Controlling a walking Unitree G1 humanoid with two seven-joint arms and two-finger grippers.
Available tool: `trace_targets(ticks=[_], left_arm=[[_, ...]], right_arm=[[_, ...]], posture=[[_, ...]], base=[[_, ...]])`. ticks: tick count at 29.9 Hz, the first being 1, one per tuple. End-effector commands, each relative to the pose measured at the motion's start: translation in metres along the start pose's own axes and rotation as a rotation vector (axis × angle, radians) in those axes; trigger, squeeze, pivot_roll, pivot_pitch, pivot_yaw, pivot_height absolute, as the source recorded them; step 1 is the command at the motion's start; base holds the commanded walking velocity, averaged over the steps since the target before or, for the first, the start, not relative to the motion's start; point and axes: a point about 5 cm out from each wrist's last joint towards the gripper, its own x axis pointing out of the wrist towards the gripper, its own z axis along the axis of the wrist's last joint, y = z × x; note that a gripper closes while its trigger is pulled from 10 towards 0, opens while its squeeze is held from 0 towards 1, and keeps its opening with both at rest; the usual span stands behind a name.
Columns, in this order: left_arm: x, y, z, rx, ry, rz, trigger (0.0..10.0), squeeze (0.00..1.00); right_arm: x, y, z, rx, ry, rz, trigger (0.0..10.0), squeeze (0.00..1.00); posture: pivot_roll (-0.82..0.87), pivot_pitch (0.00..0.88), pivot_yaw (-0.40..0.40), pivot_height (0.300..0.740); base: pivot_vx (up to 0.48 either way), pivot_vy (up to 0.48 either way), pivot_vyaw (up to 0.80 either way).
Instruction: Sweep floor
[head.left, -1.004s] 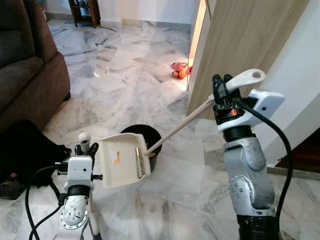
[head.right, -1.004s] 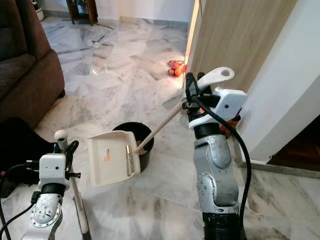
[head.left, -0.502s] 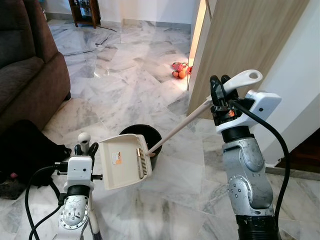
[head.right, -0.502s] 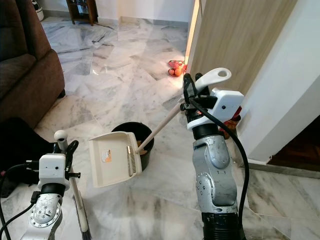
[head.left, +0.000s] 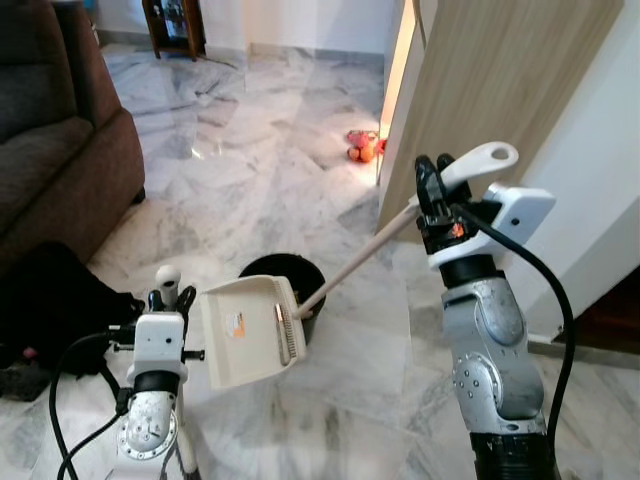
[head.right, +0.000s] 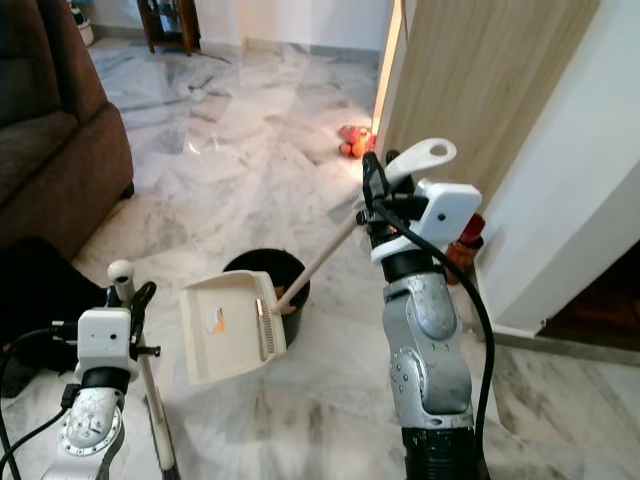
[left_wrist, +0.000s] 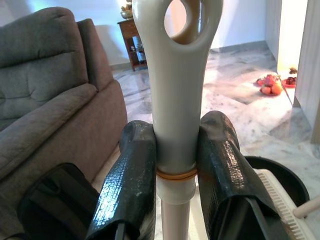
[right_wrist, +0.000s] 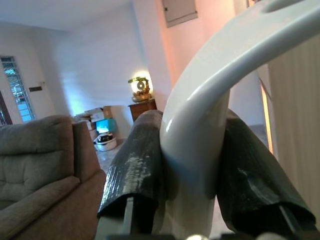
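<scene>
The right gripper is clenched around the top of a long white dustpan handle, holding the pan tipped up at the rim of a black bin, probably so debris slides in. The left gripper clasps the cream handle of a broom, kept upright beside the pan, out of the way. The floor is marble, with a brown sofa to the left and a wooden door to the right.
</scene>
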Motion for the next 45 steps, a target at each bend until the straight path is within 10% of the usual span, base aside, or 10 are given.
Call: trace_targets(ticks=[1,45], left_arm=[[0.0032,0.0038,0.0075,0.029,-0.038,0.011,10.0,0.00],[0.0041,0.0039,0.0103,0.017,-0.060,0.025,10.0,0.00]], right_arm=[[0.0035,0.0044,0.0120,0.011,-0.072,0.019,10.0,0.00],[0.0041,0.0108,0.0152,0.026,-0.085,0.048,10.0,0.00]], posture=[[0.14,0.062,-0.046,0.740],[0.14,0.070,-0.049,0.740]], base=[[0.364,0.000,0.00],[0.319,0.000,0.13]])
